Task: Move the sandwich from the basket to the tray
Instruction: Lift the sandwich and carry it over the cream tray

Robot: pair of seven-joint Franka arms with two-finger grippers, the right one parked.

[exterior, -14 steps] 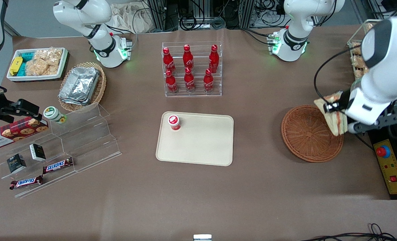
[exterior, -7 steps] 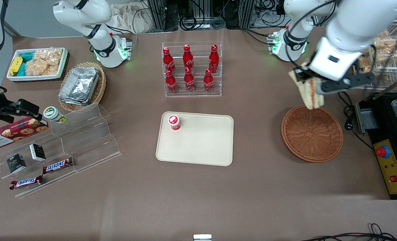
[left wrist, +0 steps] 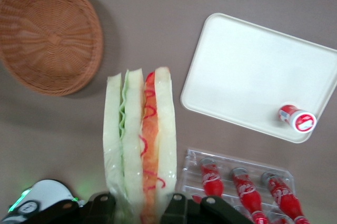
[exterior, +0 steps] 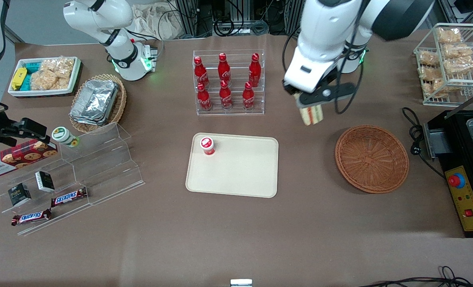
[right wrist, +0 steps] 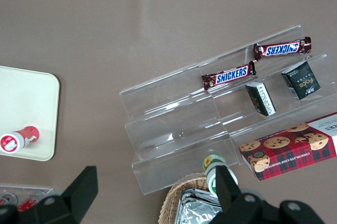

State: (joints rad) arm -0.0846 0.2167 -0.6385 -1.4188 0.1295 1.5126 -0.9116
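Since the earlier frames the hand has carried the sandwich away from the basket, from over the basket's rim to a spot in the air above bare surface, between the basket and the bottle rack. On the surface, toward its middle, lies the tray, with the basket well apart from it toward the working arm's end. The bottle rack stands farther from the front camera than the tray. The hand is clenched on the sandwich, fingers pressing the bread on both flat sides, the red-orange and green filling edge showing in the wrist view. A small red-capped cup stands in one corner of the tray.
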